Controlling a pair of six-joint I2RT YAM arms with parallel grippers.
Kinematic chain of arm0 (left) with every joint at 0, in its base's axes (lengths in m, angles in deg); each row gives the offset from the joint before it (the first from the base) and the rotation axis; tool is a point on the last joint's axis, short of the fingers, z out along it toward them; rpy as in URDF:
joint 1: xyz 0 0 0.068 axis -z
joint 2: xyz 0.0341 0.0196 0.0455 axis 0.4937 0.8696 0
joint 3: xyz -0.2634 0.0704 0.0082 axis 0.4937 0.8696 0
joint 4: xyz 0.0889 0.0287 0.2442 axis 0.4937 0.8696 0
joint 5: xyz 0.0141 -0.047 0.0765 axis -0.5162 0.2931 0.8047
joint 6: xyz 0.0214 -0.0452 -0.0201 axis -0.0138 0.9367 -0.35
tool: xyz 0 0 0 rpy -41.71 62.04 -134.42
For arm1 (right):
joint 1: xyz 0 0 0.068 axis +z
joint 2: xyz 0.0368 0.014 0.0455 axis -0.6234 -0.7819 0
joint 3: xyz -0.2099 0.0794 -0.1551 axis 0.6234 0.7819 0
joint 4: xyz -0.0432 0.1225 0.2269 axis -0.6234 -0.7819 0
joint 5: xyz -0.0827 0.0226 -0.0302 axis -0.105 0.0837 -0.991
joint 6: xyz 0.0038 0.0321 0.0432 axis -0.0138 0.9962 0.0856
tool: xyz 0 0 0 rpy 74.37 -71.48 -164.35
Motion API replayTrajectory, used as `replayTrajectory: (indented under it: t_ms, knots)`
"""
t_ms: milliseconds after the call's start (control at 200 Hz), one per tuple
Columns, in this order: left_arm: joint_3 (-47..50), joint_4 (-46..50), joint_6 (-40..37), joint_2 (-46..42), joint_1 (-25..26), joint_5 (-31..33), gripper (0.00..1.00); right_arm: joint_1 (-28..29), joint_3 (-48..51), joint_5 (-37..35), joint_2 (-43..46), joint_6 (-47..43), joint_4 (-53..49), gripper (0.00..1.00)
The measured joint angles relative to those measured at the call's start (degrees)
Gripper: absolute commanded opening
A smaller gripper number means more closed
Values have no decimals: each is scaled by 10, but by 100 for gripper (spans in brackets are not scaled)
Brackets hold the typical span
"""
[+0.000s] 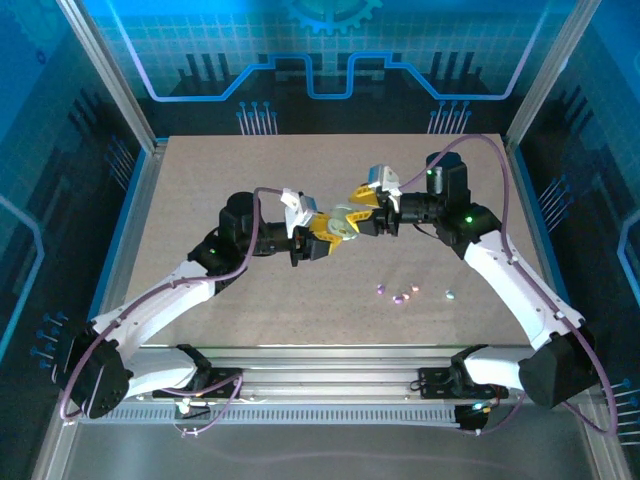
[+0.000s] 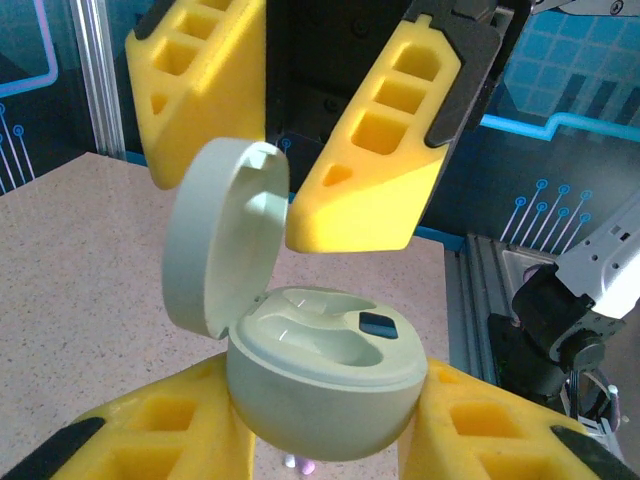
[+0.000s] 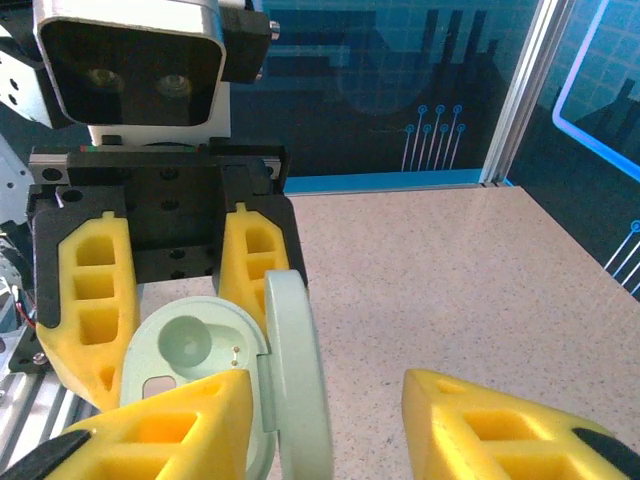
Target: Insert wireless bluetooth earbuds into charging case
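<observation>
- Charging case [image 2: 320,365]: pale green, lid [image 2: 225,235] hinged upright, sockets apparently empty; gripped by its base in the left end effector [image 1: 324,238], raised off the tabletop [image 1: 200,200].
- Right end effector [image 3: 327,400]: jaws partly apart astride the lid, carrying nothing; should close on it next to hold the case.
- Earbuds [image 1: 400,296]: loose on tabletop, right of centre; fetch one, keeping case level.

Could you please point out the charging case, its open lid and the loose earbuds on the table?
charging case [image 2: 320,408], left wrist view, front of its base.
lid [image 2: 238,232], left wrist view, its hollow inner face.
earbuds [image 1: 400,297], top external view, one piece of the cluster.
</observation>
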Motion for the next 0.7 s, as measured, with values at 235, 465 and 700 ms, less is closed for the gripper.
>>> replayTrajectory:
  t_ms: [235,465,700]
  knots:
    - [0,0,0,0,0,-4,36,1,-19,21,-19,-26,-44,37]
    - [0,0,0,0,0,-5,38,4,-35,25,-34,-35,-63,19]
    - [0,-7,4,1,2,-7,58,5,-43,24,-35,-40,-72,8]
